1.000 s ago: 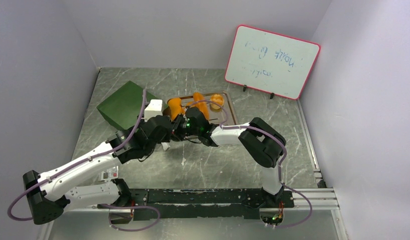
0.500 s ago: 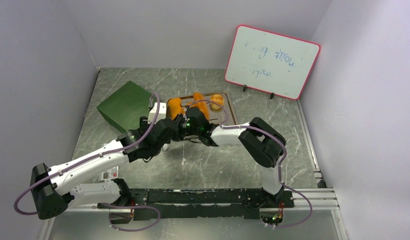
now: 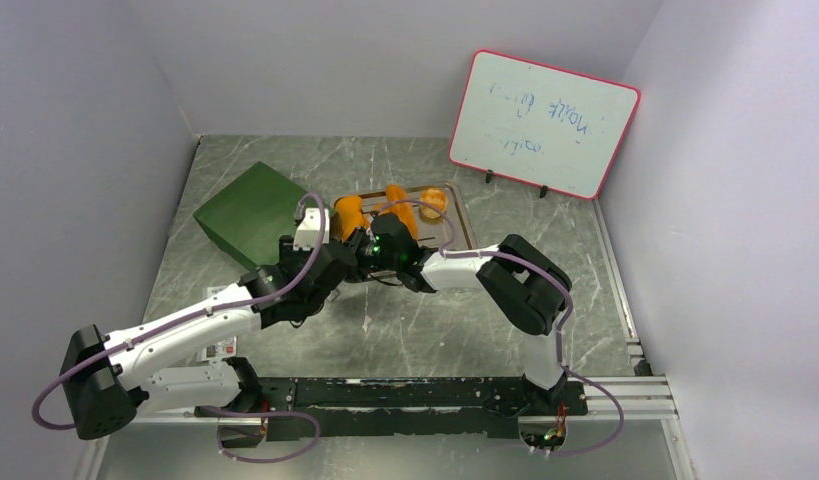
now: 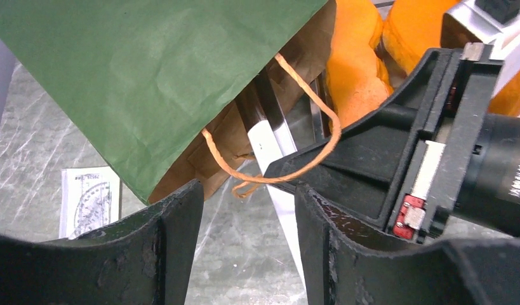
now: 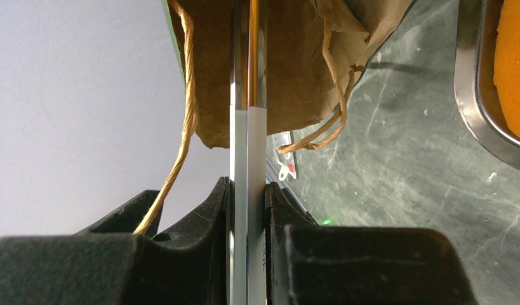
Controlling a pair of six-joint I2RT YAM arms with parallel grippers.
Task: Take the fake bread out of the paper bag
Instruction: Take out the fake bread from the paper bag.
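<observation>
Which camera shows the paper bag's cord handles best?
Left wrist view: one nearly whole cord handle loops out at the paper bag mouth. Right wrist view shows only strands; in the top view the arms hide them.

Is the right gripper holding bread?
No, the right gripper is shut on the metal tongs, which poke into the paper bag.

The paper bag [image 4: 130,76] hides the tips of the tongs [image 5: 247,146]
</observation>
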